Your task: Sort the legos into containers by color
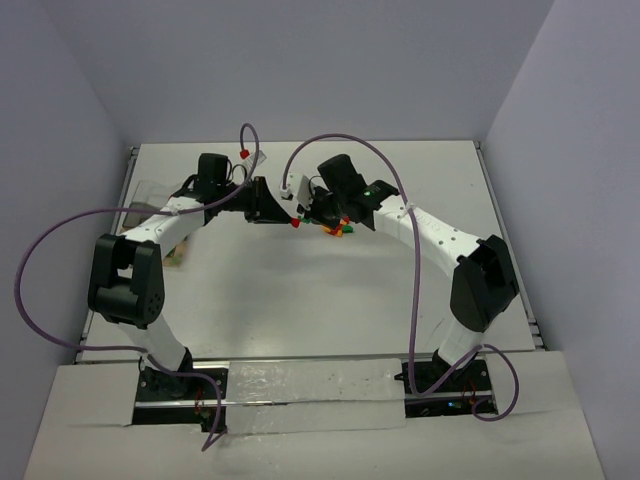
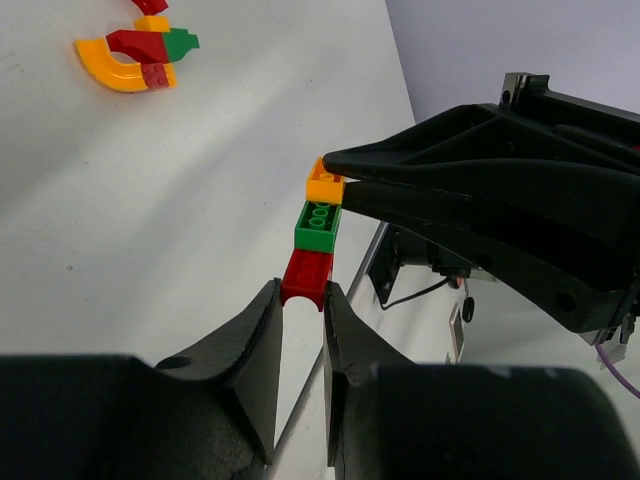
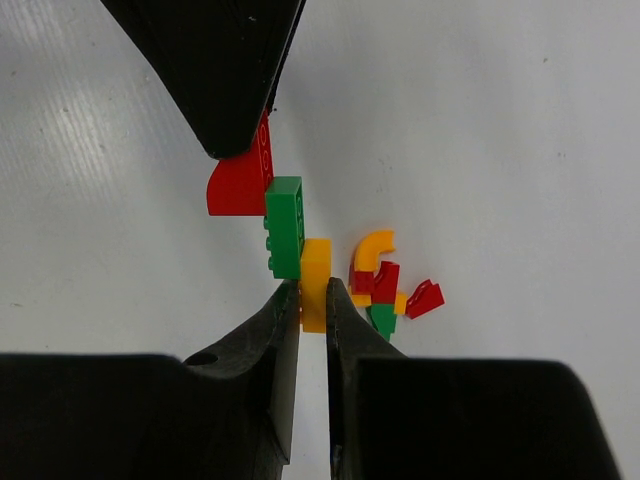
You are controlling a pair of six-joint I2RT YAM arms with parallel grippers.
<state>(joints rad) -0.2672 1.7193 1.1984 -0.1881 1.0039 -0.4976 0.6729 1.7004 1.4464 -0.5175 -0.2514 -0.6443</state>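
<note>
Top external view. The left arm's forearm runs up the left side of the counter [image 1: 300,300], and its wrist turns inward, so the left hand [image 1: 283,210] points right. The right arm mirrors this pose, and the right hand [image 1: 306,212] points left. The two hands meet tip to tip over the middle of the counter at the brick stack [image 1: 297,223], of which only a red and a green speck can be made out. The loose pile [image 1: 340,229] of legos lies just right of the stack. The containers [image 1: 146,194] sit well to the left of the stack at the counter's edge, partly hidden by the left arm.

Left wrist view. The left hand's fingers [image 2: 255,350] are closed onto the red brick [image 2: 307,278], the near end of the stack. The green brick [image 2: 318,227] joins it, and then the orange brick [image 2: 325,187]. The right hand enters from the right, with its tips pinching the orange brick. The loose pile lies on the counter beyond the stack, to the upper left.

Right wrist view. The right hand's fingers [image 3: 275,360] are clamped on the orange brick at the near end of the stack. The jaws are almost together. The left hand comes down from above and covers part of the red brick at the far end. The loose pile lies just right of the stack.
</note>
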